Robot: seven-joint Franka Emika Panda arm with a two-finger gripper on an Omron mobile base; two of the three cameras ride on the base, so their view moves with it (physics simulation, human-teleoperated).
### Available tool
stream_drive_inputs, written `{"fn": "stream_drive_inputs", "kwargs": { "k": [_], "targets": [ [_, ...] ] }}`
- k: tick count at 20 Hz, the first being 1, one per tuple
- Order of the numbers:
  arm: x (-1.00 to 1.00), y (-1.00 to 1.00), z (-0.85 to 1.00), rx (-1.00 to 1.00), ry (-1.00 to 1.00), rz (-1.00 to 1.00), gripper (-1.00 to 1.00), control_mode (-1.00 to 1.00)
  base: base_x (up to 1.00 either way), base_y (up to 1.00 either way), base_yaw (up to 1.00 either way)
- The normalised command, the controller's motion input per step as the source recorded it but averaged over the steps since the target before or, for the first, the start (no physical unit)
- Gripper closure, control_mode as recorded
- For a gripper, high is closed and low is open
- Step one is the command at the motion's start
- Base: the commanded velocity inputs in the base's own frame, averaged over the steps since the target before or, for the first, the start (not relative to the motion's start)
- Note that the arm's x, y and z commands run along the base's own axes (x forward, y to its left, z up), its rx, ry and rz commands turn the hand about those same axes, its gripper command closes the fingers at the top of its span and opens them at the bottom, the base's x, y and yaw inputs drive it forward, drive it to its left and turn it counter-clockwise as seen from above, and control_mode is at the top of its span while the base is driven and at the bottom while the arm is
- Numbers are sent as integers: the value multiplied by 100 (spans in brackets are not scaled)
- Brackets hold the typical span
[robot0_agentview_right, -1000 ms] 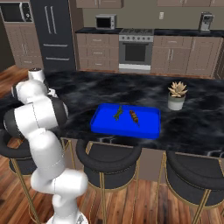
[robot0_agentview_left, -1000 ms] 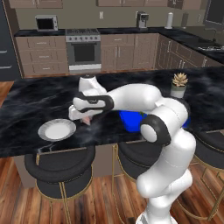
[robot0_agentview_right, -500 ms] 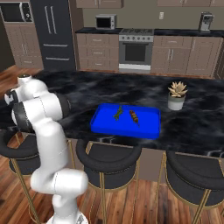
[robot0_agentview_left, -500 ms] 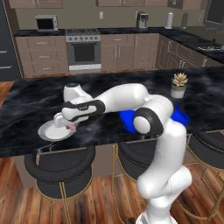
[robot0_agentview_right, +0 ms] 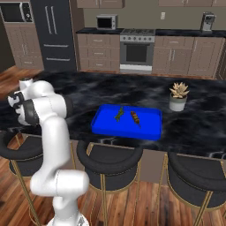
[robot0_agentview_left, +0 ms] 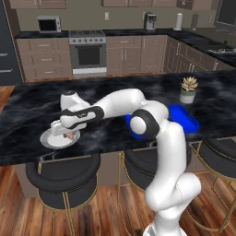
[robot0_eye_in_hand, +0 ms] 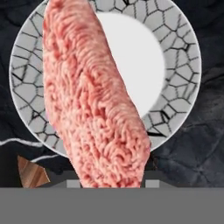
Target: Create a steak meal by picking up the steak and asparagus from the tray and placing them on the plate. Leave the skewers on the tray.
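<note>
No brand, label or writing is readable on anything here. The black marbled table (robot0_agentview_left: 27, 108) carries everything. From the right base view I see the bright blue tray (robot0_agentview_right: 127, 123) near the table's front edge, with the dark green asparagus (robot0_agentview_right: 119, 113) and one brown-chunked skewer (robot0_agentview_right: 135, 118) lying side by side inside it, apart from each other; a small potted succulent (robot0_agentview_right: 178, 97) stands beyond the tray's far right corner. The left base view instead shows my arm stretched left over the round plate (robot0_agentview_left: 48, 140), well apart from the tray (robot0_agentview_left: 186, 120). My hand view gives the closest look: its cracked-pattern rim (robot0_eye_in_hand: 186, 52) and plain white centre lie under the pink steak (robot0_eye_in_hand: 94, 105), which my fingers (robot0_agentview_left: 69, 135) hold clamped above the plate.
</note>
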Motion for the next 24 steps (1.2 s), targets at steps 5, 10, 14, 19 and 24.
{"fn": "stream_drive_inputs", "kwargs": {
  "k": [5,10,14,19,24],
  "targets": [
    [39,21,-27,-1,3,0,100,-100,0,0,0],
    [32,4,-27,-1,2,0,100,-100,0,0,0],
    [32,0,-26,0,1,0,100,-100,0,0,0],
    [21,0,-22,0,0,0,-100,-100,0,0,0],
    [-3,0,-3,0,0,0,-100,-100,0,0,0]
  ]
}}
